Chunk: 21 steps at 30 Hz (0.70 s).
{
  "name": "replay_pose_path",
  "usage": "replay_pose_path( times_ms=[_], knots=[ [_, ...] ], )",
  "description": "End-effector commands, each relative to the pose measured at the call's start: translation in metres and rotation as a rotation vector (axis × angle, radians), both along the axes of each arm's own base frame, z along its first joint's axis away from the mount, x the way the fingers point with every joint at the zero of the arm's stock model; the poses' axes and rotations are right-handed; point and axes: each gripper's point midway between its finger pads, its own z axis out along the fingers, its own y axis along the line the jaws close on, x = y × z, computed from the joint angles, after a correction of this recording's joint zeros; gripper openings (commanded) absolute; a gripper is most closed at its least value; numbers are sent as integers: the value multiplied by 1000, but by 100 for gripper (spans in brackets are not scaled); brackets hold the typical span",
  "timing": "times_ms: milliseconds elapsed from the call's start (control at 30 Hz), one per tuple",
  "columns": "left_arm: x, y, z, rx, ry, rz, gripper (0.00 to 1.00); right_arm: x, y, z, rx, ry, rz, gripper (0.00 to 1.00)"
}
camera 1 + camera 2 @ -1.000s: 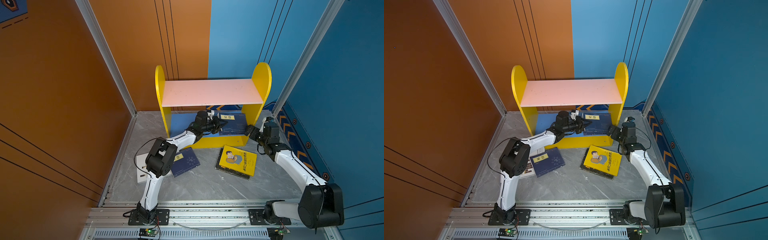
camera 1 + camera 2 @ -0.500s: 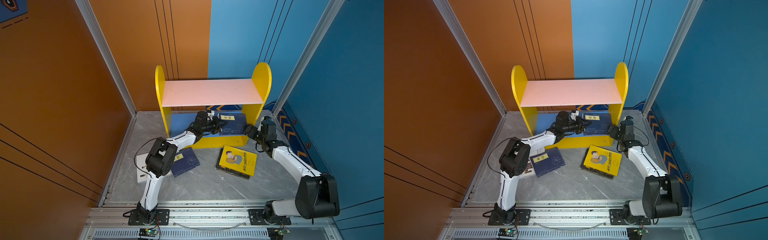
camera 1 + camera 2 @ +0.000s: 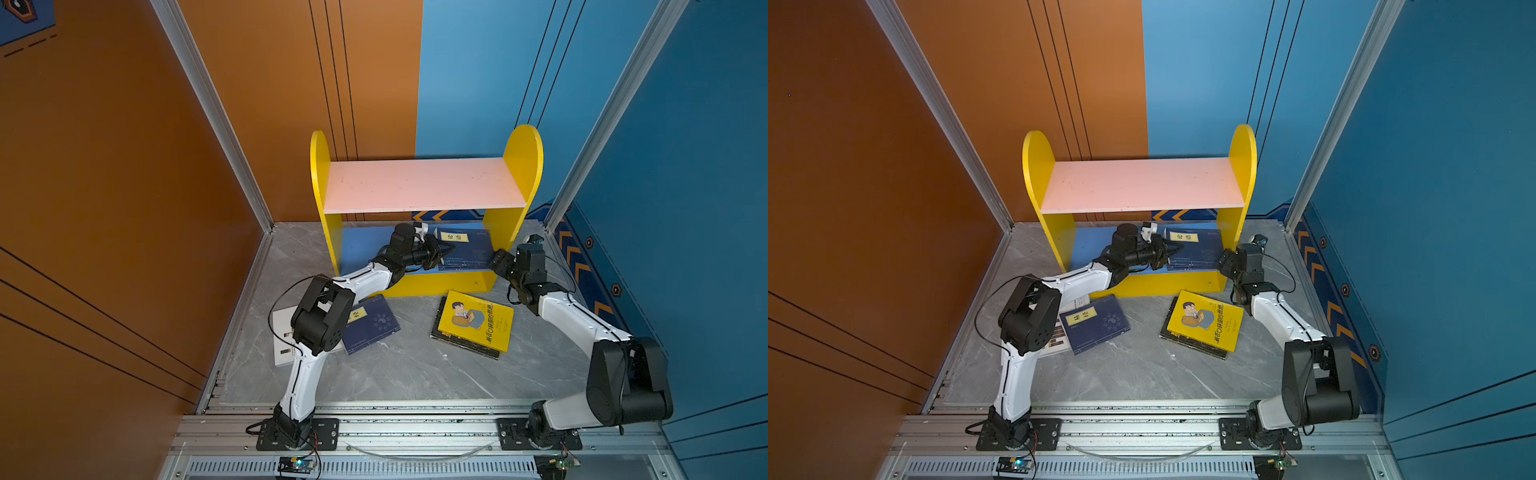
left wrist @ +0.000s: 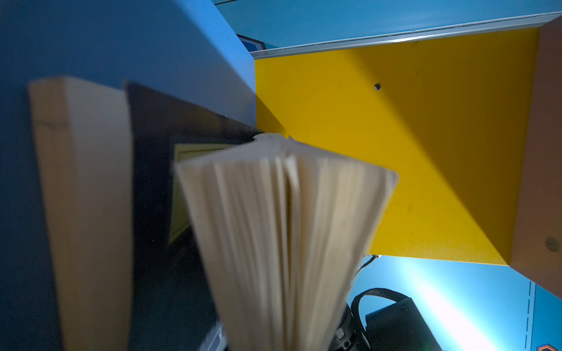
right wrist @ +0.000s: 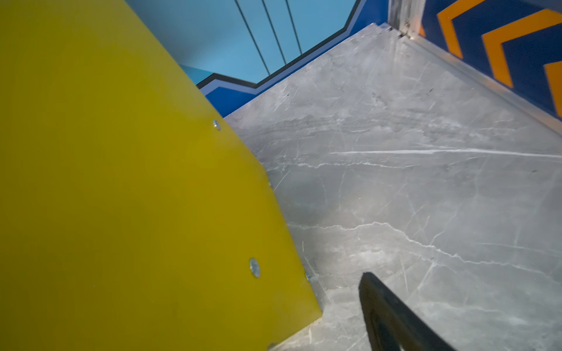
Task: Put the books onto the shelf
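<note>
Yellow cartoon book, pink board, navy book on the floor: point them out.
yellow cartoon book (image 3: 477,322): a top view, cover's middle
pink board (image 3: 426,185): a top view, bare middle
navy book on the floor (image 3: 376,330): a top view, cover beside label

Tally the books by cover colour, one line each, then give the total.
Navy: 3, the fanned navy book and a second navy book on the shelf's lower board, plus the floor navy book
Yellow: 1, the yellow book
Black: 1, the black book under the yellow one
White: 1, the white book
Total: 6
</note>
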Motion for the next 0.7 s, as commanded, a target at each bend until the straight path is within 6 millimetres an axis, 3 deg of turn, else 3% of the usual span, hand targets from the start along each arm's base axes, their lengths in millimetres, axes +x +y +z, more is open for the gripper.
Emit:
replay_pose_path(
  times_ms=[0,167,267,367,500,667],
  knots=[
    [-2,6,33,-31,-54,19,16,-15,-18,-44,-51,118,-83,87],
    [0,12,38,-33,-62,41,27,-15,-20,-51,-49,134,-91,86],
    [0,17,39,-25,-62,59,40,-15,-20,-53,-50,140,-90,85],
    [1,23,44,-21,-68,74,60,-15,-22,-56,-69,153,-96,84],
    [0,30,59,-21,-96,83,69,-18,-28,-59,-82,173,-106,83],
    [0,51,52,59,-98,128,76,-19,-28,-57,-73,168,-102,83]
  ],
)
